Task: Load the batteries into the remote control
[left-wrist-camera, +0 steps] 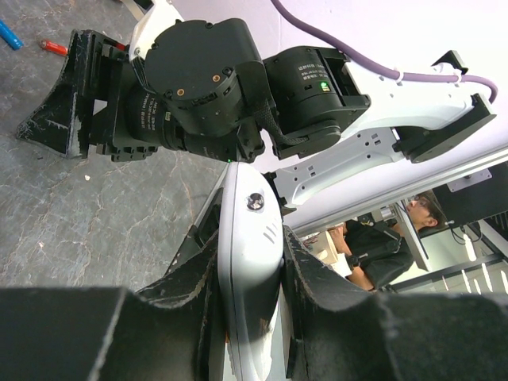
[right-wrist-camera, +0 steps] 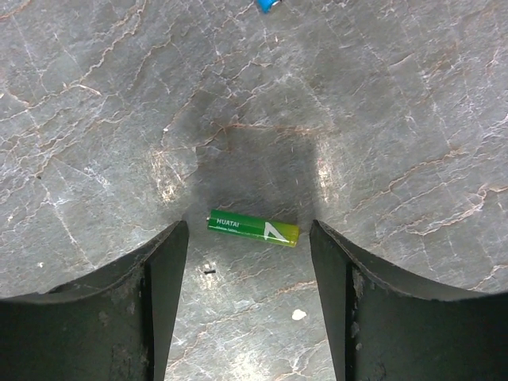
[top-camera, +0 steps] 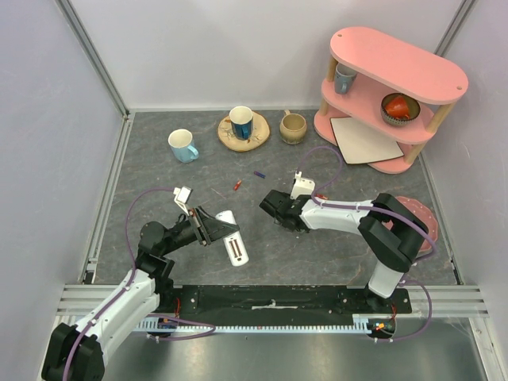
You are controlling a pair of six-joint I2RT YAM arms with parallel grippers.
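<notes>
A slim white remote control (top-camera: pixel 234 242) is clamped near one end between the fingers (left-wrist-camera: pixel 313 278) of the left gripper (top-camera: pixel 208 226). It sits left of the middle of the grey marbled table (top-camera: pixel 317 254), and its long dark slot faces the overhead camera. In the left wrist view the remote shows edge-on, pressed by a black finger on each side.

A green battery (right-wrist-camera: pixel 254 228) lies flat on the table just right of the remote. It is straddled by the right gripper (right-wrist-camera: pixel 248 234), whose two dark fingers stand apart. There is a narrow strip of table between each fingertip and the battery, so the battery is not touched.

A red battery (top-camera: pixel 236 186) and a blue-purple battery (top-camera: pixel 259 174) lie loose on the table, a little farther back. They are close together, and neither gripper touches them.

Along the back of the table, from left to right, are a light blue mug (top-camera: pixel 183 145), a dark blue mug (top-camera: pixel 241 123) on a round wooden coaster (top-camera: pixel 230 140), and a tan mug (top-camera: pixel 293 127). A pink tiered shelf (top-camera: pixel 397 67) fills the far right corner, with a cup (top-camera: pixel 345 77) and a bowl (top-camera: pixel 399 109) on its middle tier.
</notes>
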